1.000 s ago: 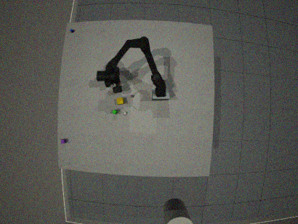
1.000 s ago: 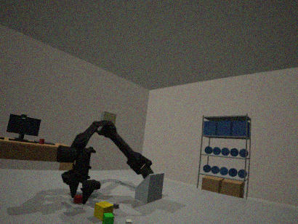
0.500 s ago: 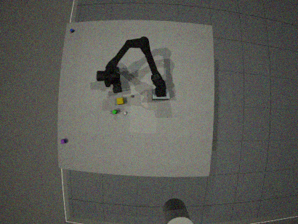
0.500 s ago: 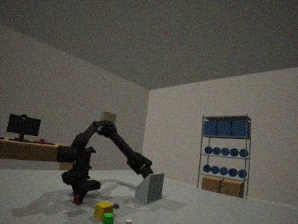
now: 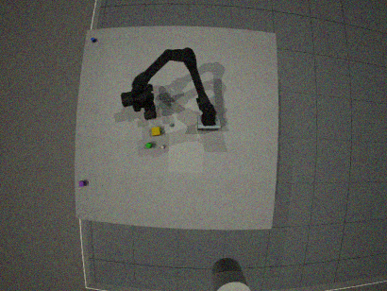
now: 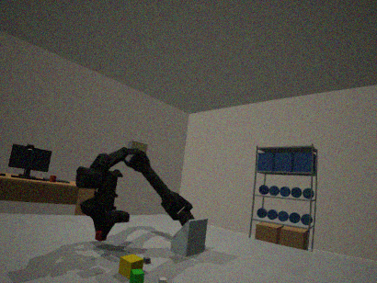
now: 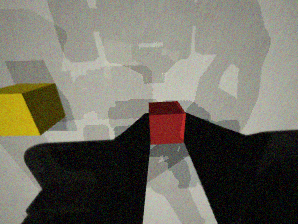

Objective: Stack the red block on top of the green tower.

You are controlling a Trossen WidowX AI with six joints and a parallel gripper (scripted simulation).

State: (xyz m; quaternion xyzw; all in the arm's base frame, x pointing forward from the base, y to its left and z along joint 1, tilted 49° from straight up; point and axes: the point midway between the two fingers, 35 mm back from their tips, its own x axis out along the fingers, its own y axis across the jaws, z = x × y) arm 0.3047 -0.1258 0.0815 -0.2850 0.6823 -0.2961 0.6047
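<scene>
The red block [image 6: 99,235] [image 7: 167,128] is between the two black fingertips, which are shut on it. My gripper [image 6: 99,232] [image 7: 163,117] holds it a little above the table in the exterior view. The block looks upright in the wrist view; the arm hides it in the top view. The green tower [image 5: 148,145] [image 6: 137,276] stands apart from the gripper, toward the lower part of the top view. It is cut off by the bottom edge of the exterior view and is not in the wrist view. How many blocks it has cannot be told.
A larger yellow block [image 5: 156,131] [image 6: 131,266] [image 7: 17,114] stands between the gripper and the tower. A small grey piece [image 5: 172,125] [image 6: 147,260] and a small white piece [image 5: 162,146] [image 6: 163,279] lie nearby. A pale grey wedge [image 6: 197,236] stands by the arm's base.
</scene>
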